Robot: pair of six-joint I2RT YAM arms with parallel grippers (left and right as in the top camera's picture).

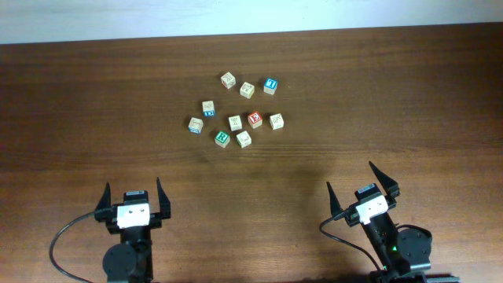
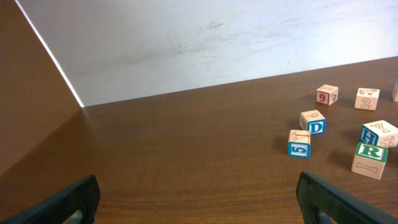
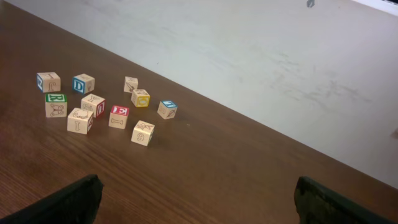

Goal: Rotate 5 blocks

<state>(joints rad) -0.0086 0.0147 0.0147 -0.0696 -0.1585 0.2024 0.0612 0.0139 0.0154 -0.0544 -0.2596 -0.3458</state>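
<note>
Green-faced "R" wooden cube is sitting at the near-left of a loose cluster, mid-table toward the far side. Red-faced "E" wooden cube is sitting behind and right of it, not touching. Plain tan-faced pale-wood cubes are lying between and around these two, all flat on the table, none stacked. Their top markings are showing too small overhead to read. Blue-topped wooden cube is sitting at the far-right corner of the group.

Left wrist view is cropping the cluster at its right edge, one cube showing only as a sliver there. Right wrist view is catching the whole group at upper left.

Left gripper is hanging over the near-left of the dark brown wooden table, claw spread wide, gripping nothing, well apart from the cubes. Right gripper is doing likewise at near-right, claw wide and empty. Both wrist views are showing only dark fingertips at the bottom corners. Right arm's base is running off the overhead frame's bottom edge.
</note>
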